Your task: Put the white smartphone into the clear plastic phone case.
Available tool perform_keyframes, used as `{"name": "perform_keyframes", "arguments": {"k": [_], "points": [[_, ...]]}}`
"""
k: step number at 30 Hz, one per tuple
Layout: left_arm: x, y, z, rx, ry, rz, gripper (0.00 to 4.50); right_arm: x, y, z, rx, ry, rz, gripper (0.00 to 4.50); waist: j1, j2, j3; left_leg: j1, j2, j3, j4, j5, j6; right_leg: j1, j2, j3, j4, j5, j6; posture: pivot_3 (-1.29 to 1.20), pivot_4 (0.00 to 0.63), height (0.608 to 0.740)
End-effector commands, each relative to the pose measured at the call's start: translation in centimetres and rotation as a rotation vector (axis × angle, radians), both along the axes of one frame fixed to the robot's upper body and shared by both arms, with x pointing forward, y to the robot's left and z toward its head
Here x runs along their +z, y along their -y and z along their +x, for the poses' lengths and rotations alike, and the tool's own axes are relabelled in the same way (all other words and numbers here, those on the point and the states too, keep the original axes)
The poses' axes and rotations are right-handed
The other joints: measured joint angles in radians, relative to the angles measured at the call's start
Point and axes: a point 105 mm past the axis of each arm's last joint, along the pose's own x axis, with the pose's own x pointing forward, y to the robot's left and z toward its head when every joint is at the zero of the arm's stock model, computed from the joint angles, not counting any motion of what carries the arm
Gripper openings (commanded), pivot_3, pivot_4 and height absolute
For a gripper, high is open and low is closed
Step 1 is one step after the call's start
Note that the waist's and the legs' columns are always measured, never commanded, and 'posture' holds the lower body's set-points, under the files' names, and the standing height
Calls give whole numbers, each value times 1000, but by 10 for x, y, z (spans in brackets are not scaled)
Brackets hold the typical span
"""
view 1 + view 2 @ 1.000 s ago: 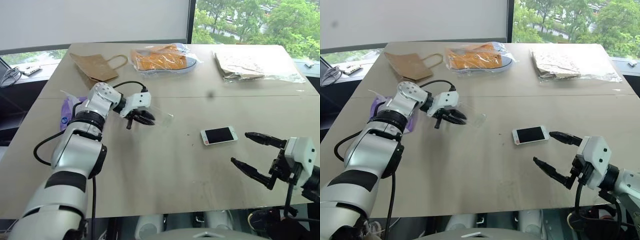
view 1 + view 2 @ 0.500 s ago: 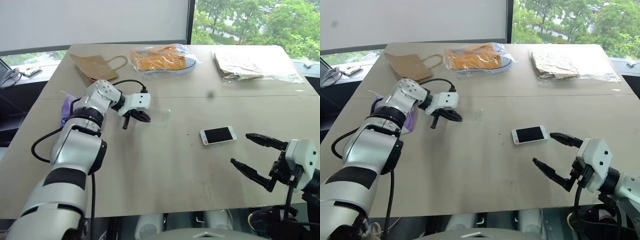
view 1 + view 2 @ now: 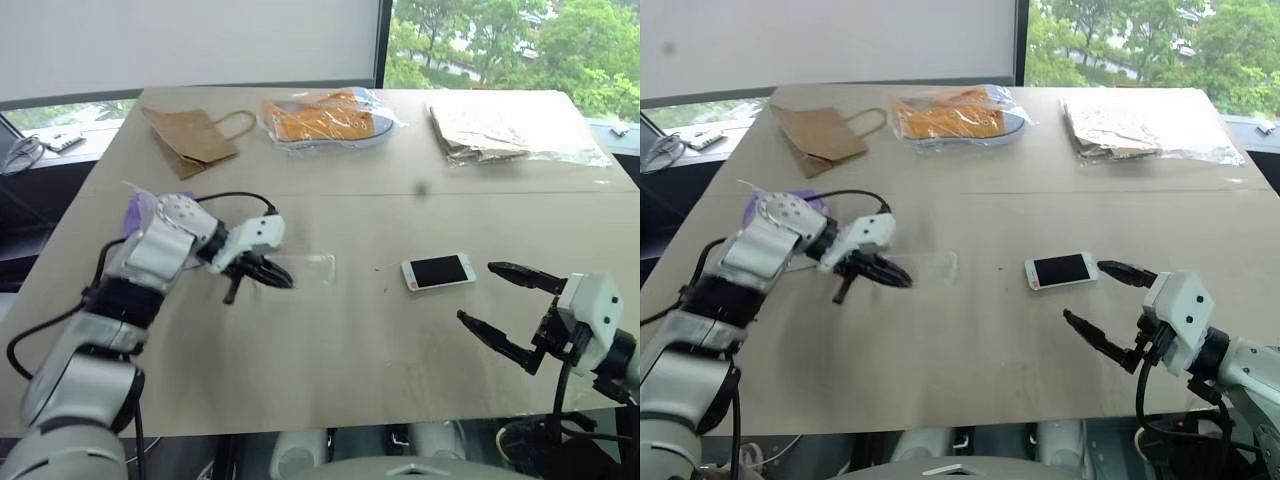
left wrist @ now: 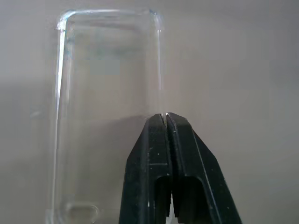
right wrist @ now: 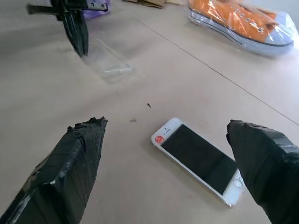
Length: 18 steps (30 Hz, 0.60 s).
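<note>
The worktop (image 3: 330, 350) carries everything. Along its far edge lie a bagged stack of brown sheets (image 3: 505, 128), an orange shoe in a clear bag (image 3: 325, 118) and a brown paper bag (image 3: 192, 135). My right claw (image 3: 500, 305) hangs wide open near the right front edge, just beside the white smartphone (image 3: 437, 271), which lies face up. My left claw (image 3: 278, 277) pinches the clear plastic phone case (image 4: 107, 93) by its long rim, toward the left edge.

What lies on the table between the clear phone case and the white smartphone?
Nothing but bare table: the head views show an empty stretch between the clear phone case and the white smartphone.
</note>
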Motion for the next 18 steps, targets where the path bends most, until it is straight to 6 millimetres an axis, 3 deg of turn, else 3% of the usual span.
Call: {"name": "perform_keyframes", "arguments": {"k": [1, 6, 12, 18], "points": [[13, 16, -12, 25, 49, -34, 44, 2, -1, 1, 22, 11, -15, 4500, 3, 0, 0, 1, 0, 0, 0, 0, 0, 1, 0, 1, 0, -1, 1, 0, 150, 740], [3, 37, -21, 38, 73, -39, 44, 1, -1, 3, 40, 7, -23, 4500, 0, 0, 0, 3, -1, 0, 0, 0, 0, 2, 4, 2, 1, -1, 1, 0, 150, 740], [-13, 53, -14, 38, 115, -36, 44, 0, 3, 7, 23, 28, -43, 4500, -2, 0, 0, 3, -1, 1, 0, 0, 0, 2, 4, 3, 1, 0, 2, 0, 150, 740], [-15, 73, -18, -5, 116, -56, 44, -2, 4, 3, 8, 21, -42, 4500, -2, 0, 0, 2, -1, 1, 0, 0, 0, 2, 4, 3, 1, 0, 2, 0, 150, 740]]}}
